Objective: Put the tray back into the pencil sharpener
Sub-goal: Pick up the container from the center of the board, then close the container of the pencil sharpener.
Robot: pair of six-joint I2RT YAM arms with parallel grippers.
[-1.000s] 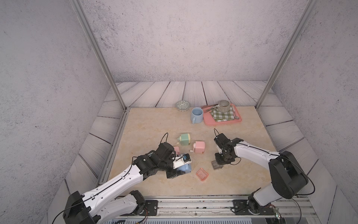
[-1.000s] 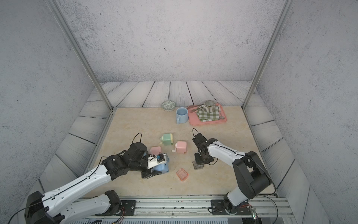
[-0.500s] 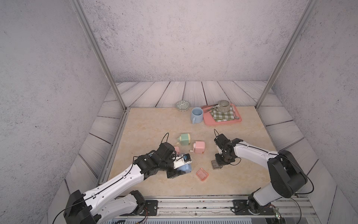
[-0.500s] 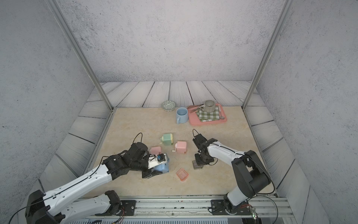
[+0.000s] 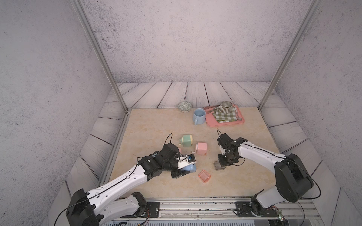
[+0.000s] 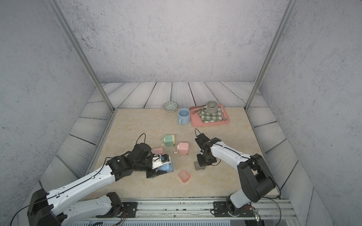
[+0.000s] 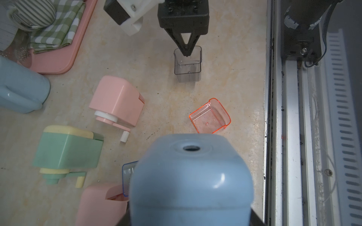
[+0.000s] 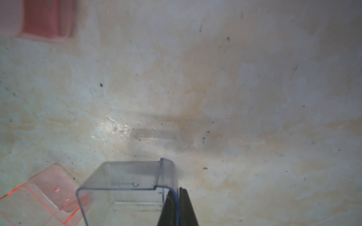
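Clear grey tray (image 7: pixel 188 72) held just above beige counter (image 5: pixel 156 125), one wall pinched by closed right fingers (image 7: pixel 184 47), left fingers (image 5: pixel 176 174) gripping blue pencil sharpener (image 7: pixel 192 176), orange tray (image 5: pixel 204 176) lying between them, bare counter towards the right edge.

Light: soft, even — shadows faint.
Top views: sharp, edges bowed.
Right wrist: hazy, glare patch on table (image 8: pixel 109 127).
Left wrist: blue sharpener (image 7: pixel 192 176) slightly soft.
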